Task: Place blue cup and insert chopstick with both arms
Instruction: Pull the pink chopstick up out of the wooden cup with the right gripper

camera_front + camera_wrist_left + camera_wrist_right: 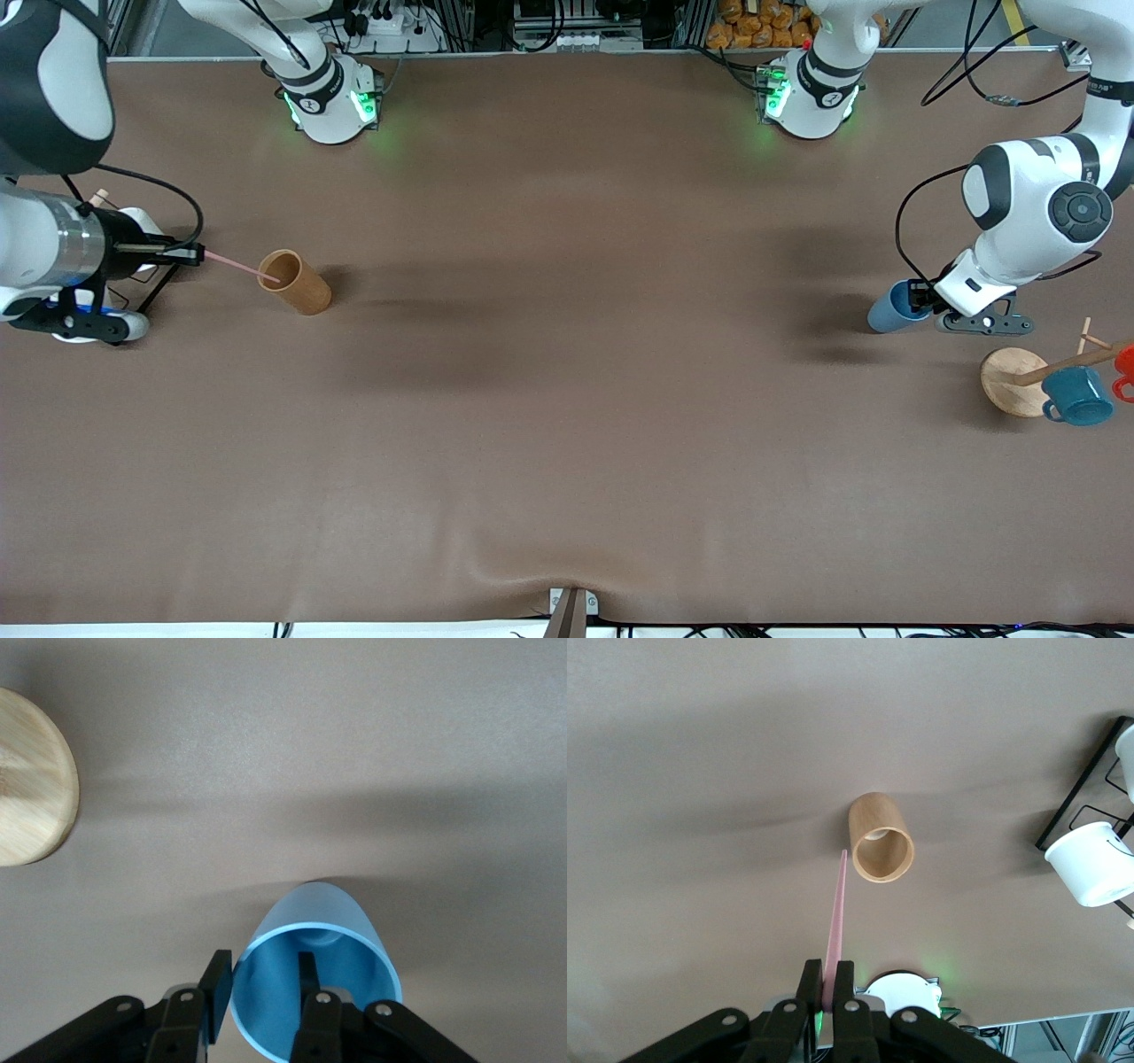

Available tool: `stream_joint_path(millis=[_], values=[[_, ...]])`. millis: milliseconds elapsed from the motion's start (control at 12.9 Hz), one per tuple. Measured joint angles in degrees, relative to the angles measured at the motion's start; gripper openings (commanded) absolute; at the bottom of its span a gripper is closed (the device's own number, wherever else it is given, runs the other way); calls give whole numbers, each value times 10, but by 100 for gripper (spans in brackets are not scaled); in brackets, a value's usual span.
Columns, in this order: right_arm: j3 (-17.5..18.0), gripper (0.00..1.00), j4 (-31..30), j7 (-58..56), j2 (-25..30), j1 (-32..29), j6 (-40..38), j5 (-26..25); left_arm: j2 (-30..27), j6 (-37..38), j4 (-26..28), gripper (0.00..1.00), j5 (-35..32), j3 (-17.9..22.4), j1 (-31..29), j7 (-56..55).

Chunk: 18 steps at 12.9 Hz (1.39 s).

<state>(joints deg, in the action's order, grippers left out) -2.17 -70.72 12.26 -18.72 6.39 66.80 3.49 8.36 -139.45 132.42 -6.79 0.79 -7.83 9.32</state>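
Note:
My left gripper (921,297) is part open around the rim of the light-blue cup (890,308), one finger inside and one outside, as the left wrist view (262,970) shows. The blue cup (319,926) stands upright on the table near the left arm's end. My right gripper (193,254) is shut on the end of the thin pink chopstick (235,263) at the right arm's end of the table. The chopstick (837,912) points at a brown cup (297,283) and its tip is at that cup's rim. The right wrist view shows the gripper (829,973) and the brown cup (880,849).
A wooden mug rack with a round base (1010,377) stands at the left arm's end, nearer the front camera than the blue cup, bearing a teal handled mug (1076,396) and a red mug (1125,363). Its base (27,780) shows in the left wrist view. White cups (1094,864) hang on a black rack.

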Motion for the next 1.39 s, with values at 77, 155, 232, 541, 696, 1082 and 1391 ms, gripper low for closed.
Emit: stream_joint_path(millis=[77, 155, 232, 541, 696, 1082, 1391], values=[[1, 0, 0, 2, -1, 4, 2, 0, 0, 0, 0, 36, 0, 0, 0, 0], [3, 0, 0, 10, -3, 9, 5, 0, 0, -1, 0, 35, 0, 0, 0, 0], [9, 0, 0, 25, -5, 13, 10, 0, 0, -1, -1, 35, 0, 0, 0, 3], [35, 0, 1, 95, -9, 23, 23, 7, 1, -1, -3, 35, 0, 0, 0, 24], [33, 0, 1, 100, -10, 21, 23, 27, 2, -2, -3, 35, 0, 0, 0, 28], [30, 0, 1, 100, -11, 6, 23, 56, 4, -2, -7, 33, -15, -1, 0, 35], [30, 0, 1, 112, -13, 4, 23, 69, 12, -2, -11, 29, -15, -1, 0, 42]])
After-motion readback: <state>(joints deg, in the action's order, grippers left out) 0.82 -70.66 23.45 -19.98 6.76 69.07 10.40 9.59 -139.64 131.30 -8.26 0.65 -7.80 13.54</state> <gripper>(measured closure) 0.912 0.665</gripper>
